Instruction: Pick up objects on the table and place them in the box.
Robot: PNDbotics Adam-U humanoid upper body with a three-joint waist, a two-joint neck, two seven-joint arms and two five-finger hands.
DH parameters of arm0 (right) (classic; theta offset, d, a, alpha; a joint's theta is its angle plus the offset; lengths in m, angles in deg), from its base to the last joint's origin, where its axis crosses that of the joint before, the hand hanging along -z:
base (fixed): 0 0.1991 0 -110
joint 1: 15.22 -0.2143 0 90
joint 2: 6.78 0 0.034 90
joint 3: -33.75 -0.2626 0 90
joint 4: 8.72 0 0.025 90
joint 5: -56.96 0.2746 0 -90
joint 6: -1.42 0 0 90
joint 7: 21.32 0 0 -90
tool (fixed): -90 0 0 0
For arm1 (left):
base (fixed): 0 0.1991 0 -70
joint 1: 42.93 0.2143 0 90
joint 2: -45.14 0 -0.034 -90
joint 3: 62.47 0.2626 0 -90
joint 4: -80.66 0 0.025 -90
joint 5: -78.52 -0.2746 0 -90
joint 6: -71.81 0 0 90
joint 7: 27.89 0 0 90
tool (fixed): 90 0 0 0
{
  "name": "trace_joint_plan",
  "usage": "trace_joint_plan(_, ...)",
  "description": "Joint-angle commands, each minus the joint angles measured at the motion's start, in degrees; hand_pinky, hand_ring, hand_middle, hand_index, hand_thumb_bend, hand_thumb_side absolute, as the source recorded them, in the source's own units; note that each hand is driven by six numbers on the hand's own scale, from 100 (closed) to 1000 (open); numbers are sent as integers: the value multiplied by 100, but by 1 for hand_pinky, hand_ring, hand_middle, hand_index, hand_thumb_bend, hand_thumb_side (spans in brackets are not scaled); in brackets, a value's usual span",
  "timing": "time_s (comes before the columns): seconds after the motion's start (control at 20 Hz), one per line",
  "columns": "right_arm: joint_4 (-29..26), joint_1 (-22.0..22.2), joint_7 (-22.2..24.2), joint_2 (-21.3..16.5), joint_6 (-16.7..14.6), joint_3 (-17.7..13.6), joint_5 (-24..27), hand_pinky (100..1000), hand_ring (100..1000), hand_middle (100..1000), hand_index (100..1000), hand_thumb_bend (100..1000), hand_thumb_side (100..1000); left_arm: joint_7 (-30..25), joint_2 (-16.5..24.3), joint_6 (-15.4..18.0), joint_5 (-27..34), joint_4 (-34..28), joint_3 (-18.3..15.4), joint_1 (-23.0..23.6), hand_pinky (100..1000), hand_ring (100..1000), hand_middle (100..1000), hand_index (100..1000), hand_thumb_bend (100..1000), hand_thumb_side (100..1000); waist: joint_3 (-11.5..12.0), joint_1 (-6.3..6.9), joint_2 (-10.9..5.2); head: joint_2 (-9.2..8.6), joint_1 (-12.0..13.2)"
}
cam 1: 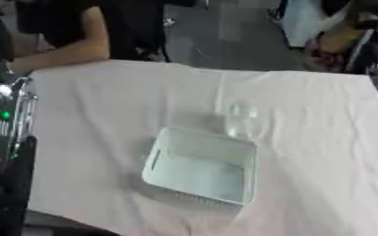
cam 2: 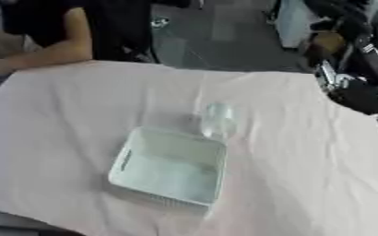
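A white, shallow plastic box [cam 1: 202, 167] lies on the white tablecloth [cam 1: 103, 106] near the middle of the table, and nothing shows inside it. Just behind its far right corner stands a small clear, see-through object [cam 2: 217, 119], blurred. My left arm comes in along the left edge as a silver part with green lights, and a dark shape that may be my left hand [cam 1: 11, 184] lies below it, well left of the box. My right arm [cam 2: 355, 94] shows as a dark and silver mass at the right edge, far from both things.
The cloth covers the whole table, and its near edge runs across the bottom left corner. Behind the far edge is grey floor, with bags and clutter [cam 1: 337, 41] at the back right.
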Motion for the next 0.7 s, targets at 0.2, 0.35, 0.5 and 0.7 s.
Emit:
trace_joint_plan(0.2,1163,-634,370,156,-147,191,-388,828,934,922,946,100,689,-53,87,7,56,-82,31,-112,575,624,679,791,240,667,51,39,-17,-100,-70)
trace_joint_plan(0.35,1772,-848,486,317,-308,239,-592,827,931,916,939,100,700,-68,78,3,70,-82,51,-116,575,624,680,791,236,668,74,47,-4,-94,-122)
trace_joint_plan(0.5,2344,-996,576,501,-428,227,-855,827,927,910,934,120,702,-83,66,2,78,-82,64,-124,574,623,676,790,233,672,95,57,8,-92,-155)
trace_joint_plan(0.7,2950,-1146,630,736,-574,187,-1175,826,928,910,931,143,717,-114,49,-3,87,-82,81,-137,573,623,677,790,230,673,122,66,17,-107,-209)
